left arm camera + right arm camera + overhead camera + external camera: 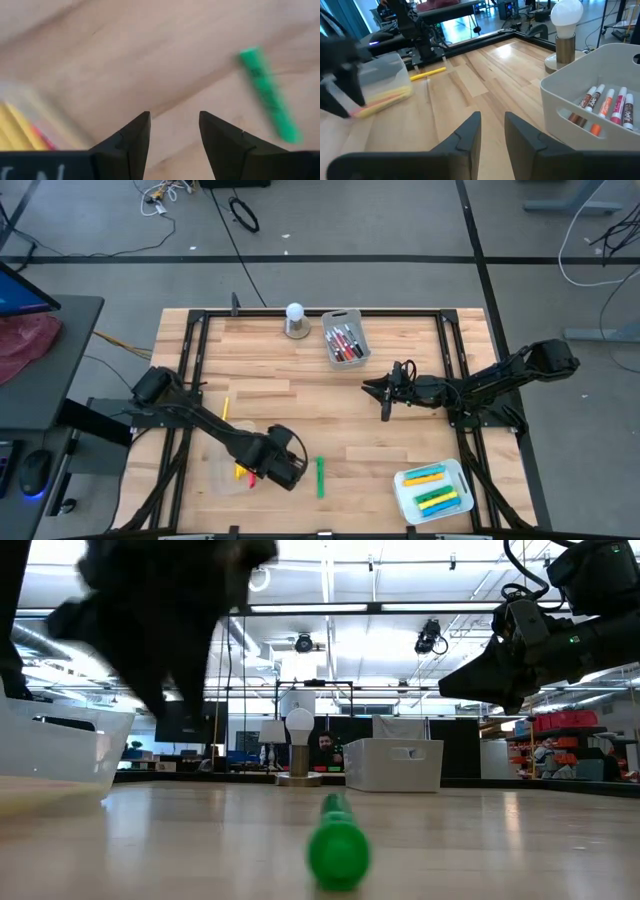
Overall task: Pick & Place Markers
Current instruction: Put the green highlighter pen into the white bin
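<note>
A green marker (320, 477) lies flat on the wood near the table's near edge; the low view shows its end (338, 845) and the left wrist view its length (267, 100). My left gripper (288, 470) (172, 130) hovers open just left of it, beside a clear tray (232, 465) holding yellow and red markers (17, 130). One yellow marker (226, 408) (427, 73) lies loose on the table. My right gripper (372, 388) (492, 127) is open and empty over the table's middle, pointing left, near a grey bin (346, 338) of red and dark markers (605, 105).
A white tray (433, 490) with blue, yellow and green markers sits at the near right corner. A white light bulb on a grey base (295, 320) (566, 30) stands by the far edge, left of the grey bin. Bare wood lies between the two grippers.
</note>
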